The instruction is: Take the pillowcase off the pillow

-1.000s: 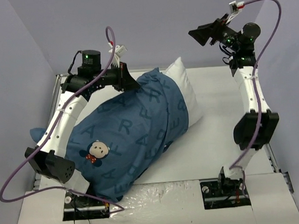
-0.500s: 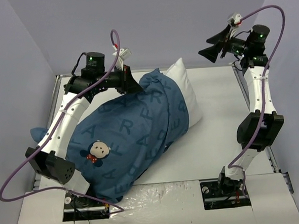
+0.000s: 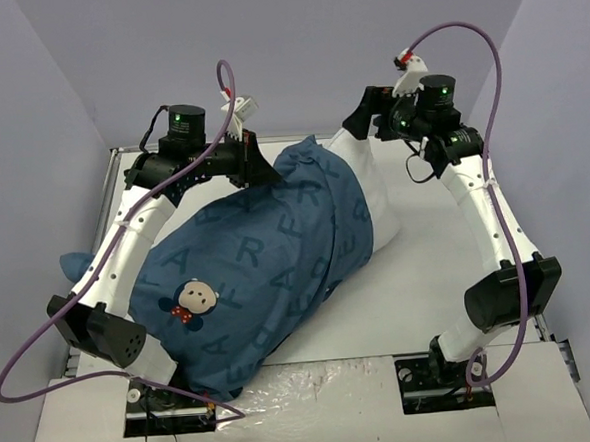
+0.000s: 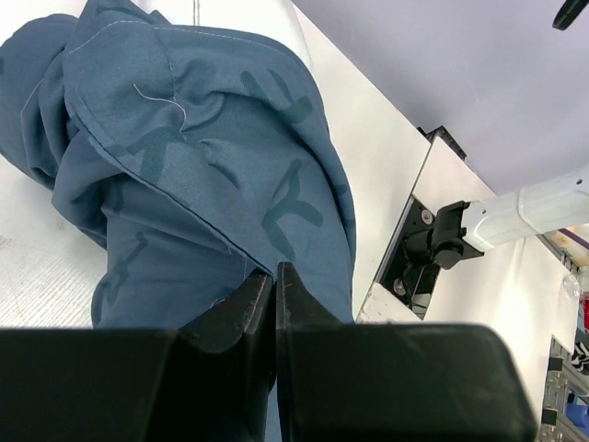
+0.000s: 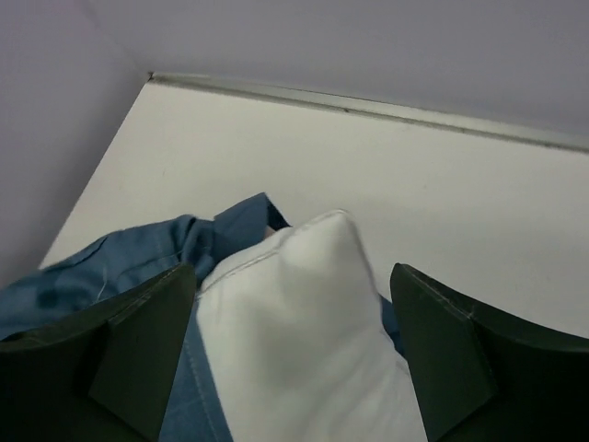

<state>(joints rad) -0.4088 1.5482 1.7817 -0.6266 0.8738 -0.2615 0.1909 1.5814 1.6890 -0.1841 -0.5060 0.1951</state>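
Observation:
The dark-blue pillowcase (image 3: 248, 264) with darker letters and a mouse face covers most of the white pillow (image 3: 373, 191), whose far right end sticks out. My left gripper (image 3: 262, 168) is shut on the pillowcase's far open edge (image 4: 221, 184), pinching the cloth between its fingertips (image 4: 253, 285). My right gripper (image 3: 354, 127) is open and hovers over the bare pillow corner (image 5: 304, 304), one finger (image 5: 138, 341) on each side of it, not touching.
The white table (image 3: 448, 272) has a raised metal rim at the back and sides. Purple-grey walls stand close around it. The right arm's base (image 4: 433, 244) shows in the left wrist view. A clear plastic sheet (image 3: 315, 380) lies at the near edge.
My right arm has swung left and down from high at the back right to just over the bare pillow corner. My left gripper has stayed shut on the pillowcase edge.

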